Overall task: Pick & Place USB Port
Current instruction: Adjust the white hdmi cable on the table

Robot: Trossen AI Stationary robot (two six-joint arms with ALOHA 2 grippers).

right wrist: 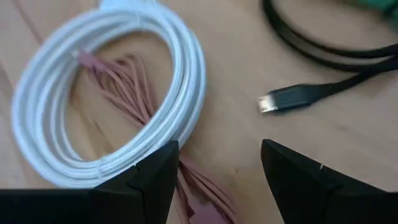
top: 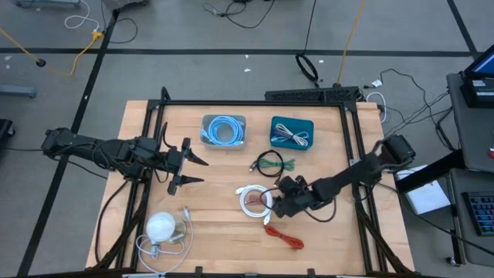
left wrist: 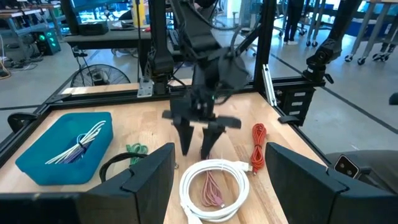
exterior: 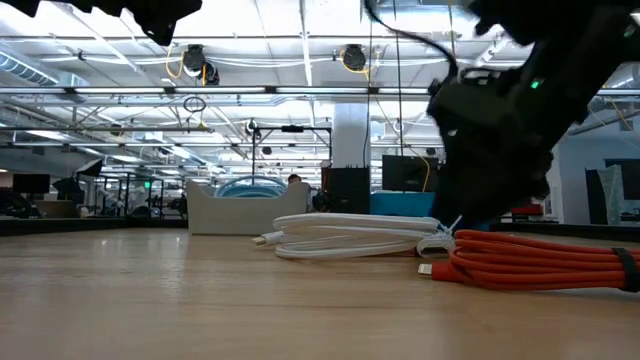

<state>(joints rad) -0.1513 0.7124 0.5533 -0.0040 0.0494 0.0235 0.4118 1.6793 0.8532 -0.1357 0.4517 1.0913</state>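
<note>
Right pincer (top: 272, 205) spread, hovering just beside white cable coil (top: 255, 200) — centre over one strand, descend straight, then pinch.

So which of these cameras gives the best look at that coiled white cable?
The right wrist view: the white cable fills the left half of the picture, its loops clear, just ahead of the open right gripper. The high view shows it small, the low view edge-on, and the left wrist view partly cut off.

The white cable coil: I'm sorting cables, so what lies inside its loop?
Inside the white cable coil lies a thin reddish-pink cable bundle, partly running under the coil's edge. How far it continues is hidden by the open right gripper hovering above.
</note>
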